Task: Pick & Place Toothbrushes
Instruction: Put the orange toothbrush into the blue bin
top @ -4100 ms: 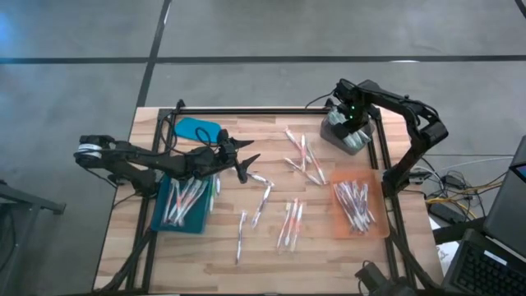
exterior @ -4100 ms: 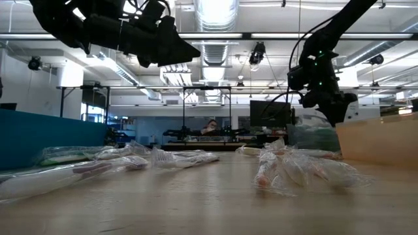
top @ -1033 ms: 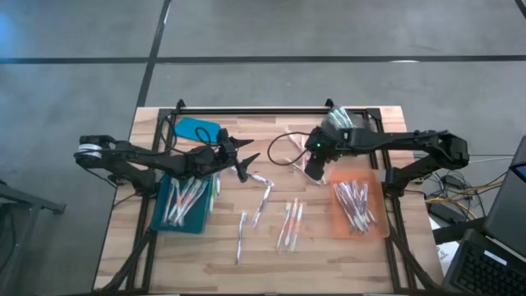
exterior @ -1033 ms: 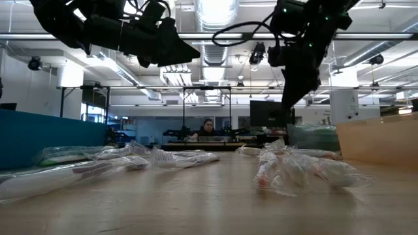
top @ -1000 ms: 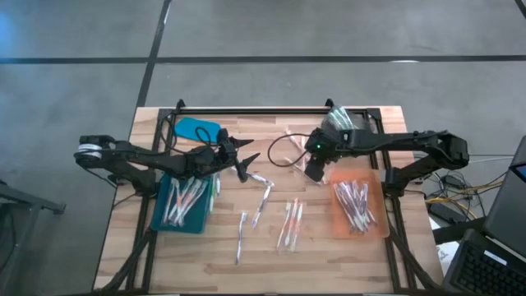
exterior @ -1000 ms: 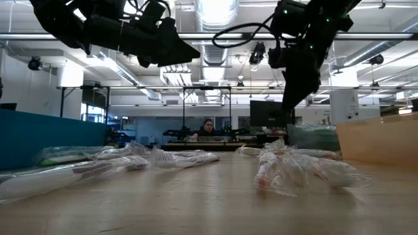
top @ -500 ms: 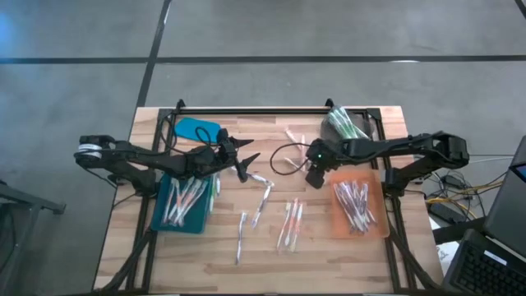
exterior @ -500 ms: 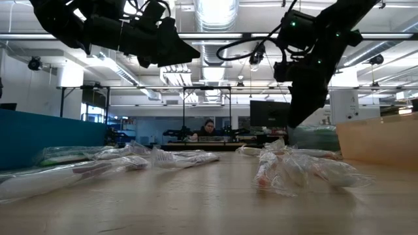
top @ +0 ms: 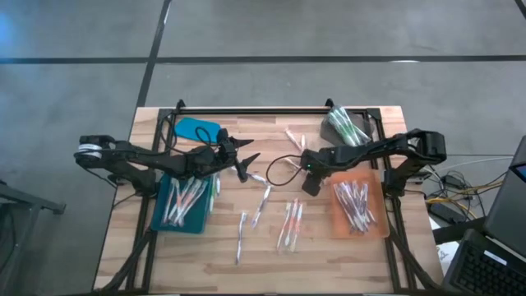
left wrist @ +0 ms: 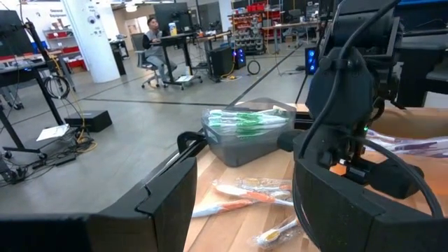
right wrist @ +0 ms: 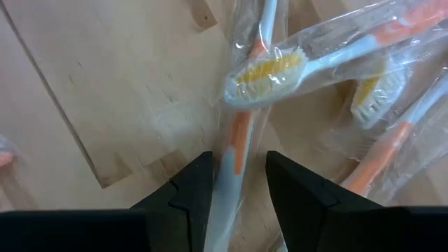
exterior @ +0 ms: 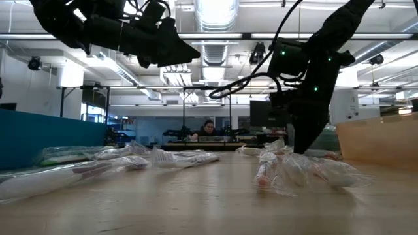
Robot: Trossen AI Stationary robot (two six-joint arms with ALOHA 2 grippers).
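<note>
From above, the right tool (top: 310,184) sits just right of the frame's centre, low over the wooden counter (top: 329,247), among loose wrapped toothbrushes (top: 289,224) scattered across the middle. More brushes fill the orange tray (top: 358,208) at right, the teal tray (top: 184,204) at left, and a grey bin (top: 348,130) at upper right. The left tool (top: 246,167) hangs left of centre, high above the counter, fingers spread wide with nothing between them.

From counter height, the right tool (exterior: 302,140) drops down at right of centre to a heap of clear-wrapped brushes (exterior: 297,171); the left arm fills the upper left, well clear of the wood. A person (exterior: 209,127) sits far behind.

The left wrist camera looks past its parted fingers to the grey bin (left wrist: 248,133) and a few brushes (left wrist: 241,196) on the wood.

The right wrist camera shows an orange-and-white brush (right wrist: 241,133) in its wrapper lying straight between the two fingers (right wrist: 183,192), which stand apart on either side of the handle, not yet clamped.
</note>
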